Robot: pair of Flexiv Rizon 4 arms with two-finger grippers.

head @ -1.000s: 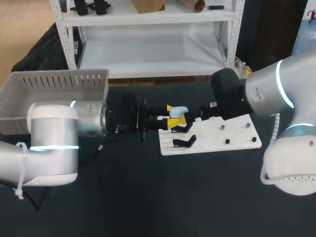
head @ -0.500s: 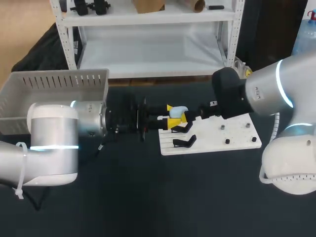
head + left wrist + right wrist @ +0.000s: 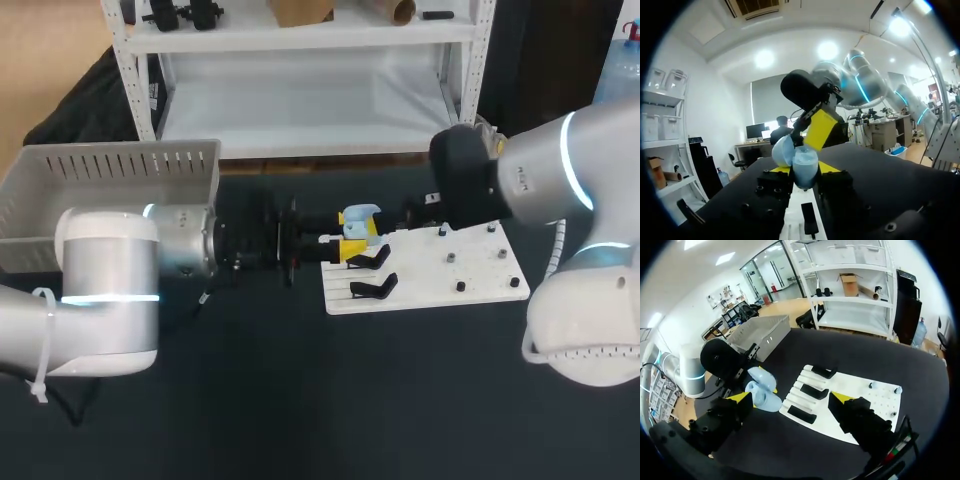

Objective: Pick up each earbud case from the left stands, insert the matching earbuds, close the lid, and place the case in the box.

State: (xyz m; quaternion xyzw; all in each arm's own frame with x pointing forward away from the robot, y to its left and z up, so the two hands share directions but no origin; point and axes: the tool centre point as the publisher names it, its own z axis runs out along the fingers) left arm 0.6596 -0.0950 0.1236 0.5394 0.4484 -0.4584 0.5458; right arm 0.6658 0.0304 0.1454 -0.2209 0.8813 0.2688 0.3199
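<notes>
The left tool [image 3: 803, 171] grips the pale blue rounded plastic earbud case [image 3: 799, 161], lid open, above the black worktop [image 3: 300, 400] at the edge of the white stand board [image 3: 420, 285], while the right tool [image 3: 790, 400], released and empty, faces it just beyond, probably best placed to load it.

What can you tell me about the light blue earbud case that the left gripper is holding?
The light blue earbud case is small, rounded and smooth, and looks like plastic. It is open, with its hinged lid tilted back to one side of the body. The left gripper clamps it from both sides between its yellow tips, holding it off the table over the end of the white stand board. Whether earbuds are inside cannot be seen.
</notes>
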